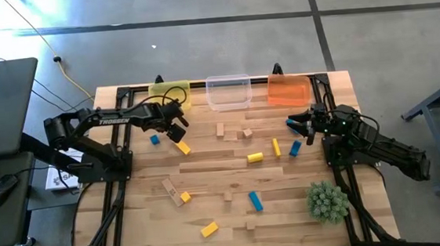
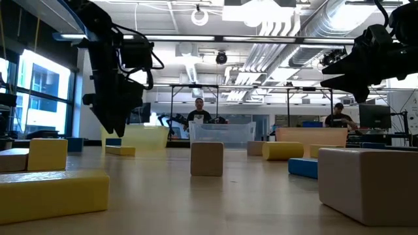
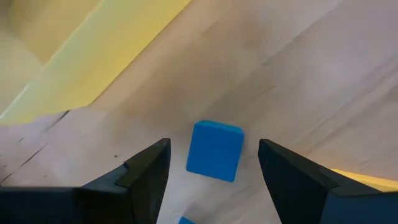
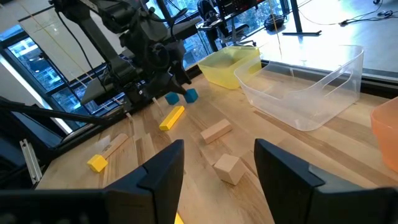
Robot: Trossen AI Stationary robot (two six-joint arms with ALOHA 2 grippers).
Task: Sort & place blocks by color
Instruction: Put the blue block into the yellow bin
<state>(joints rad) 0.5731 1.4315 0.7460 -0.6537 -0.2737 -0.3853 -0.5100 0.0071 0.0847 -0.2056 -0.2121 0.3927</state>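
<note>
A blue cube [image 3: 214,151] lies on the table between the open fingers of my left gripper [image 3: 212,149], which hangs over it near the yellow bin [image 1: 169,95]. In the high view my left gripper [image 1: 177,129] stands between a blue cube [image 1: 154,140] and a yellow bar [image 1: 183,148]. The right wrist view shows two blue cubes [image 4: 171,98] under it. My right gripper [image 1: 295,123] is open and empty, above the table beside the orange bin [image 1: 288,91]. More blue, yellow and plain wood blocks lie scattered on the table.
A clear bin [image 1: 228,92] stands between the yellow and orange bins at the far edge. A spiky green plant ball [image 1: 327,201] sits near the right front. Loose blocks include a yellow one [image 1: 255,158], a blue one [image 1: 255,201] and a wood one [image 1: 246,133]. People stand beyond the table.
</note>
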